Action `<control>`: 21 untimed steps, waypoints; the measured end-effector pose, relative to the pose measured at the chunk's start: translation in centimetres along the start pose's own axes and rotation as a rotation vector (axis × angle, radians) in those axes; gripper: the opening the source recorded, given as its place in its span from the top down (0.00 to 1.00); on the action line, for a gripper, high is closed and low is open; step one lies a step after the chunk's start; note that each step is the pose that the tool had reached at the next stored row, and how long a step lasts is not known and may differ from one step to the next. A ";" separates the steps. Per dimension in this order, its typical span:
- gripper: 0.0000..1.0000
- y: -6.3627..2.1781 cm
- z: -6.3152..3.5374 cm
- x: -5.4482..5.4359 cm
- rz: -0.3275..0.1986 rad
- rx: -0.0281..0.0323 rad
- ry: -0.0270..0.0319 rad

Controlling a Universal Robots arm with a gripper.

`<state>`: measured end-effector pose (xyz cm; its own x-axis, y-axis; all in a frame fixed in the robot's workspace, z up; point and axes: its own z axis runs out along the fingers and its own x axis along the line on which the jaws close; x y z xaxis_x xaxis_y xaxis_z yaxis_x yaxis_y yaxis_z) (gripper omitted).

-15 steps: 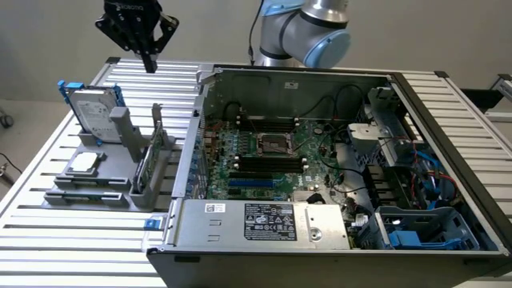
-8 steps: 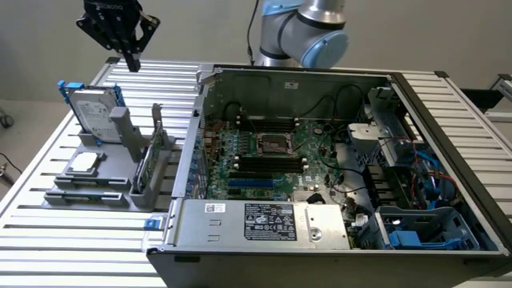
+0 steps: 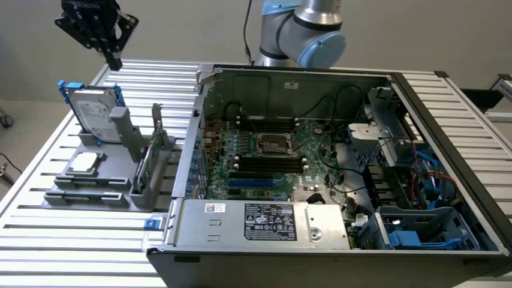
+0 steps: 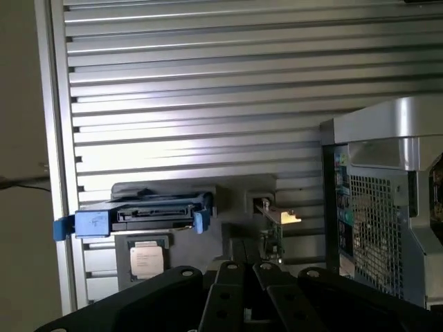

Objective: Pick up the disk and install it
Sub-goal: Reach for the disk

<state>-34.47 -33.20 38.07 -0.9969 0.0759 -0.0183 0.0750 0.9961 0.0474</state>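
Blue-framed disk (image 3: 95,114) upright in grey rack (image 3: 88,195), top edge free | hand (image 3: 116,62) closed, empty, well above it

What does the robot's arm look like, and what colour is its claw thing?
The arm is made of round silver-grey tubes with light blue caps on its joints. A thin black cable runs alongside it. The gripper is black, built from flat links with small round bolts, and it has white lettering on its body.
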 end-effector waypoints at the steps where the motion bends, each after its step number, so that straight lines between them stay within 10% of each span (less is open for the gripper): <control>1: 0.89 0.05 0.03 0.5 0.000 -0.0001 -0.0001; 21: 0.89 0.91 0.45 9.4 0.000 -0.0038 0.0032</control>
<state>-43.75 -31.57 37.49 -0.9970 0.0760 -0.0152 0.0752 0.9959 0.0512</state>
